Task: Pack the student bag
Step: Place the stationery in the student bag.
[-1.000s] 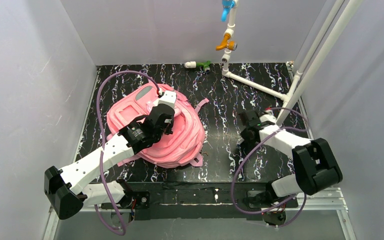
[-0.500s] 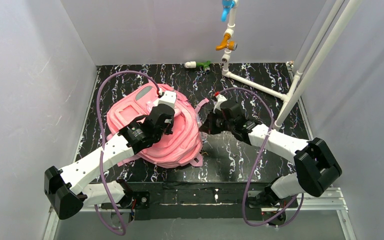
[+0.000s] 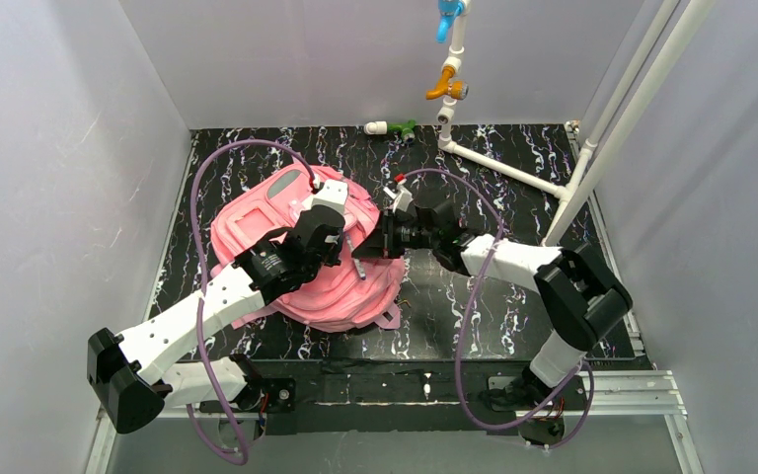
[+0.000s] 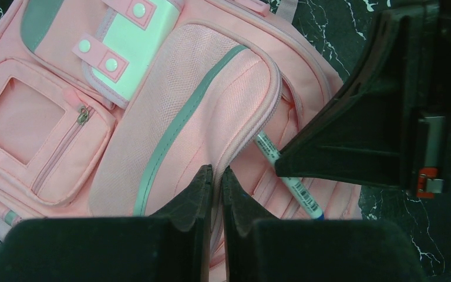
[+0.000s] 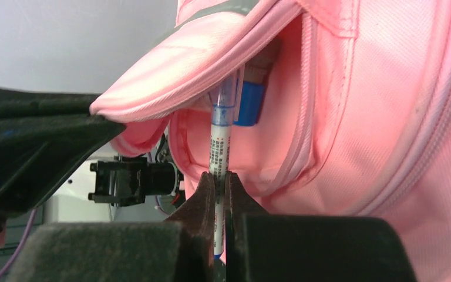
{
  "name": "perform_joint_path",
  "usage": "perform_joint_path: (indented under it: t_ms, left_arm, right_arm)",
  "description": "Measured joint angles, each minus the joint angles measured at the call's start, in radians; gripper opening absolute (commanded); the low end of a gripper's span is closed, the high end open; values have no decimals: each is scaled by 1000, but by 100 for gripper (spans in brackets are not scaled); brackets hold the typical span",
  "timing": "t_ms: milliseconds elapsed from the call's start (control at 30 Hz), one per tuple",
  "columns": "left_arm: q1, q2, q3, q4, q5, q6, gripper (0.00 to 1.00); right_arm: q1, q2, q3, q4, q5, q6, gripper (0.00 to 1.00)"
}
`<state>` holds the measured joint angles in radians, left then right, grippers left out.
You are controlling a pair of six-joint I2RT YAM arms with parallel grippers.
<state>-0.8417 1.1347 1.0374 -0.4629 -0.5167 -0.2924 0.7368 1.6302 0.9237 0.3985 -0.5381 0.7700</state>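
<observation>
Your right pincer (image 5: 218,183) is clamped on a pen (image 5: 219,141), whose far end sits inside the bag (image 5: 387,117) just ahead. Your left pincer (image 4: 214,176) pinches the bag's fabric beneath it.

A black marbled desk (image 3: 424,306) carries a white pipe frame (image 3: 503,166) at its far right corner, one pipe lying flat on it. An orange valve (image 3: 444,87) and a blue valve (image 3: 448,18) sit on the upright pipe. A green-and-white fitting (image 3: 395,127) lies at the far edge.
</observation>
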Motion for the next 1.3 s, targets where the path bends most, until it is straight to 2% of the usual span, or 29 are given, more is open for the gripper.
perform_joint_path:
  t_ms: [333,500,667,700,867,933,1100,1300]
  left_arm:
    - [0,0,5,-13,5,-11,0]
    - [0,0,5,-17,8,-16,0]
    - [1,0,7,-18,5,-22,0]
    - [1,0,7,-18,3,-22,0]
    - [4,0,7,-19,-15,-23,0]
    - [6,0,7,-17,-18,-23,0]
    - [6,12,10,-17,12,-31,0]
    - [11,90,57,-43,85,-52,0]
  right_arm:
    - [36,151,47,128,181,232,1]
    - [94,152,77,85,358,220,1]
    - [146,153,119,16,530,137,32]
    - [150,154,124,5,549,126,39]
    - [160,142,141,-39,605,42,65]
    - [164,114,140,-61,603,-8,69]
    - [167,0,126,-171,595,-155,73]
    - [166,-229,6,-323,650,-295,88]
